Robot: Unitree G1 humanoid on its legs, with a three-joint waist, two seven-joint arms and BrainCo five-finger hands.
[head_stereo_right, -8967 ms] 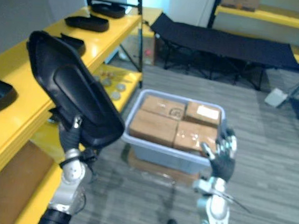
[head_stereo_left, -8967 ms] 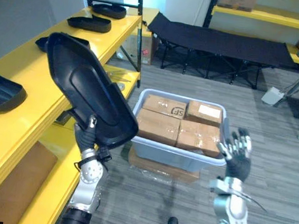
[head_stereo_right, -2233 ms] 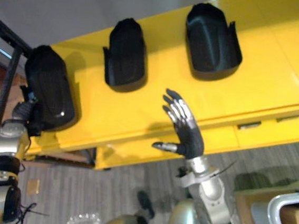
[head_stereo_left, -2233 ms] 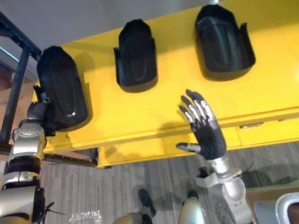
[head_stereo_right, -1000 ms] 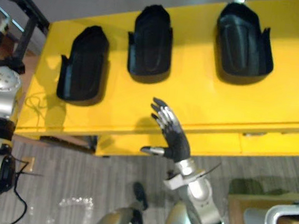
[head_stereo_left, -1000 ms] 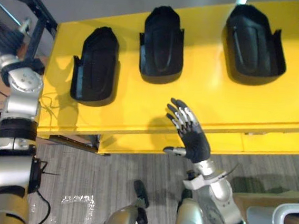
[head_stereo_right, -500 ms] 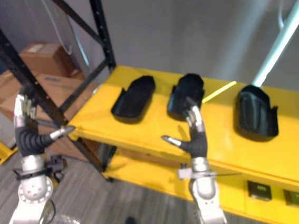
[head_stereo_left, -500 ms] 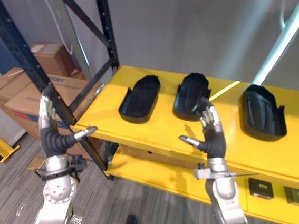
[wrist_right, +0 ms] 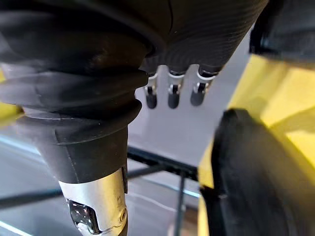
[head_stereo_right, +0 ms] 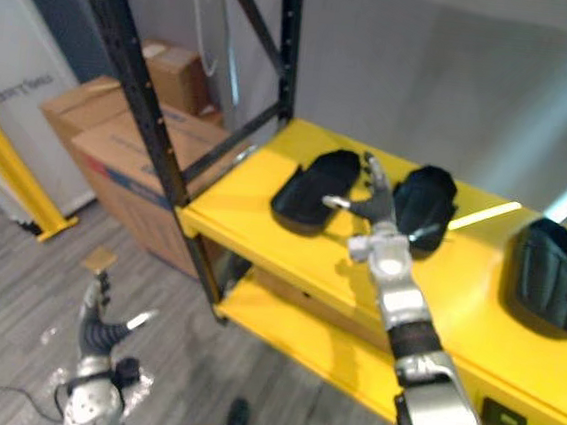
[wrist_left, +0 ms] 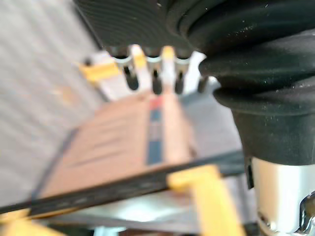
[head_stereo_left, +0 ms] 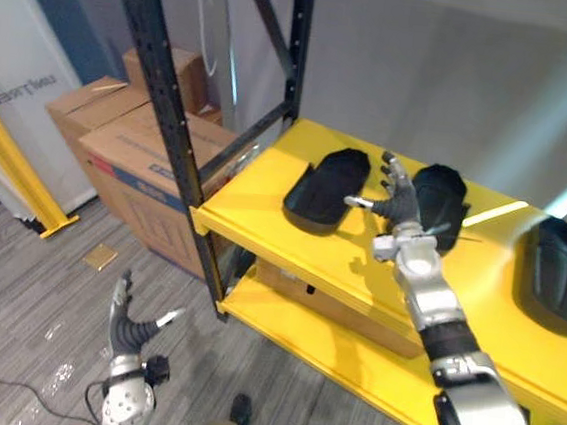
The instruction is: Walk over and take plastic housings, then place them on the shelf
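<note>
Three black plastic housings lie in a row on the yellow shelf (head_stereo_left: 265, 196): one at the left (head_stereo_left: 326, 187), one in the middle (head_stereo_left: 442, 201) and one at the right (head_stereo_left: 562, 270). My right hand (head_stereo_left: 396, 197) is raised in front of the shelf, between the left and middle housings, fingers straight and holding nothing. In the right wrist view its fingers (wrist_right: 170, 93) point past a housing (wrist_right: 251, 177). Down low over the floor, my left hand (head_stereo_left: 129, 330) is open and empty, its fingers (wrist_left: 153, 76) straight.
A black rack upright (head_stereo_left: 162, 120) stands at the shelf's left corner. Cardboard boxes (head_stereo_left: 139, 148) sit behind it, with a yellow barrier (head_stereo_left: 7, 161) further left. A lower yellow shelf (head_stereo_left: 330, 353) runs beneath. A small cardboard scrap (head_stereo_left: 102, 255) lies on the grey floor.
The camera has swung, so the shelf now sits to the right and the boxes show. My left hand has dropped low. Both hands stay open and empty.
</note>
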